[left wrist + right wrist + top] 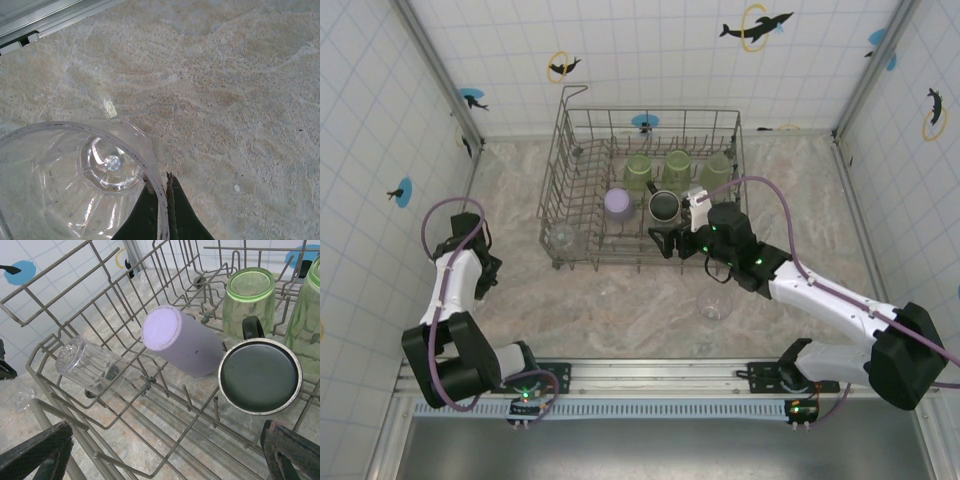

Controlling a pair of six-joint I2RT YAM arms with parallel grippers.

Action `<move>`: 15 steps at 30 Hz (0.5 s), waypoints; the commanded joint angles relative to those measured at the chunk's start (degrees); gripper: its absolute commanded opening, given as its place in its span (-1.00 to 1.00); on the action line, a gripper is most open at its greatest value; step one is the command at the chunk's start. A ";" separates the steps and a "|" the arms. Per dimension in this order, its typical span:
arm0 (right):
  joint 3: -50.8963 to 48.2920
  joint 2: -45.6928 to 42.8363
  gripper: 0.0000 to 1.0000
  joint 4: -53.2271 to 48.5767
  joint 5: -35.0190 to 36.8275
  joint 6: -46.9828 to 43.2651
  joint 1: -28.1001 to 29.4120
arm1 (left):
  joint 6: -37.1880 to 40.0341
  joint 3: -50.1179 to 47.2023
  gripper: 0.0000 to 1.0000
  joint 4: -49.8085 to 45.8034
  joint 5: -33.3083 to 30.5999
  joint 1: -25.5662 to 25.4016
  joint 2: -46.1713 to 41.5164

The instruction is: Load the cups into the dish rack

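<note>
The left jaws are pressed together on the rim of a clear glass (75, 185) at the left of the table (240, 100), apart from the dish rack (650, 112). A rim pinch on slick glass can slip, so the lift should be straight up and level. The right jaws hang spread over the rack. The left wrist view makes the pinch plain. The top view gives the route right to the rack.

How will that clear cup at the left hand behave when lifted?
The clear cup is likely light: its wall looks thin. Probably slippery, being glossy, and the left hand pinches just the rim, so it may swing.
</note>
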 commanded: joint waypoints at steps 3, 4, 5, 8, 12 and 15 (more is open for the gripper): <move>-1.13 -0.85 0.99 2.31 1.67 0.72 1.09 | 5.38 0.82 -1.00 2.65 6.23 0.38 2.20; -1.24 -0.94 0.99 2.30 1.89 0.76 1.30 | 5.85 1.69 -1.00 2.42 6.84 0.35 2.63; -1.29 -0.98 0.99 2.30 2.08 0.73 1.52 | 6.35 2.78 -1.00 1.91 7.19 0.30 3.24; -1.62 -1.18 0.99 2.38 2.76 0.81 1.95 | 7.93 5.41 -1.00 1.61 7.56 0.30 4.63; -2.08 -1.54 0.99 2.59 2.96 0.79 2.37 | 9.87 7.61 -1.00 3.36 9.42 0.33 4.37; -2.25 -1.97 0.99 2.57 3.32 0.59 2.48 | 10.14 8.42 -1.00 5.94 9.98 0.35 2.91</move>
